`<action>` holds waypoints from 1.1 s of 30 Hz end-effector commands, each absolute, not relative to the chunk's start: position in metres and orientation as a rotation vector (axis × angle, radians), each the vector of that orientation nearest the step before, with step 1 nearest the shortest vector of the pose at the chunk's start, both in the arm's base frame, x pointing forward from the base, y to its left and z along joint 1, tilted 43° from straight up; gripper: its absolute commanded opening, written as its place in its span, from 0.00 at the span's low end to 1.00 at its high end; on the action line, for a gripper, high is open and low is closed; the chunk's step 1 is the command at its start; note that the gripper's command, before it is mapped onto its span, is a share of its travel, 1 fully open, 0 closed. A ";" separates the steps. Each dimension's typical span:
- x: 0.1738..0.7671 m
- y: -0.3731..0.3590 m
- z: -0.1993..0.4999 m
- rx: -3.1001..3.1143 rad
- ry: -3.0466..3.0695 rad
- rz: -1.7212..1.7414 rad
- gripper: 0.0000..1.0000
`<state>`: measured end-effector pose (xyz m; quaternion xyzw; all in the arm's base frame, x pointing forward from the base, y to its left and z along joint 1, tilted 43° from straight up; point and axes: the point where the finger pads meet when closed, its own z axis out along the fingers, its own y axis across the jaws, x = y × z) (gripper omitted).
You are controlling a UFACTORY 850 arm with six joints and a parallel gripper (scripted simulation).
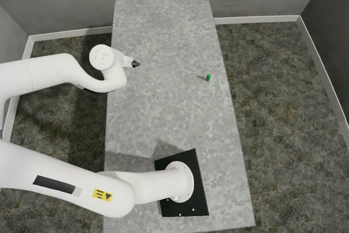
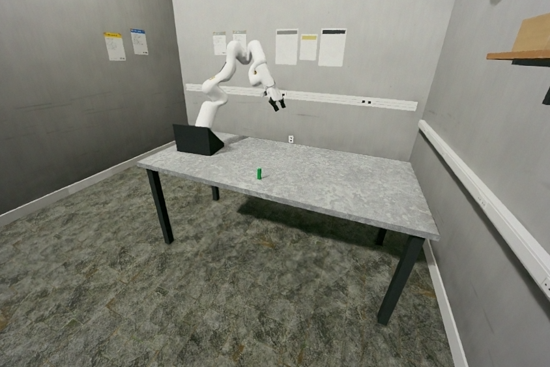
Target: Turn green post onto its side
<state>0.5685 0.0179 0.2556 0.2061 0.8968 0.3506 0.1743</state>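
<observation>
High above the desk, my fingers hang spread wide and released, with nothing between them; both are short, dark and blocky, and they point down and outward from a smooth white wrist. From the top view my fingers show only as a small dark nub past the rounded white wrist housing, over the left part of the desk.

The green post is a small, plain cylinder with a matte green finish. It stands upright on the desk close to the near long edge, well apart from my fingers. The top view confirms the green post near the right-hand edge, casting a short shadow to its left.

The desk surface is a long rectangular slab, pale grey with a mottled, speckled stone-like pattern, carried on straight dark legs. My arm is glossy white, built of rounded tubular links, and rises from a black wedge-shaped base at one end of the desk. A yellow label sits on the lower link.
</observation>
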 end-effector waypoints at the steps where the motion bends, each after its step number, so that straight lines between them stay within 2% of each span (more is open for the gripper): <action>1: 0.615 -0.009 0.219 0.498 2.616 1.018 1.00; 16: 0.660 -0.088 0.095 0.320 2.752 1.056 1.00; 33: 0.641 -0.162 -0.061 0.149 2.889 1.111 1.00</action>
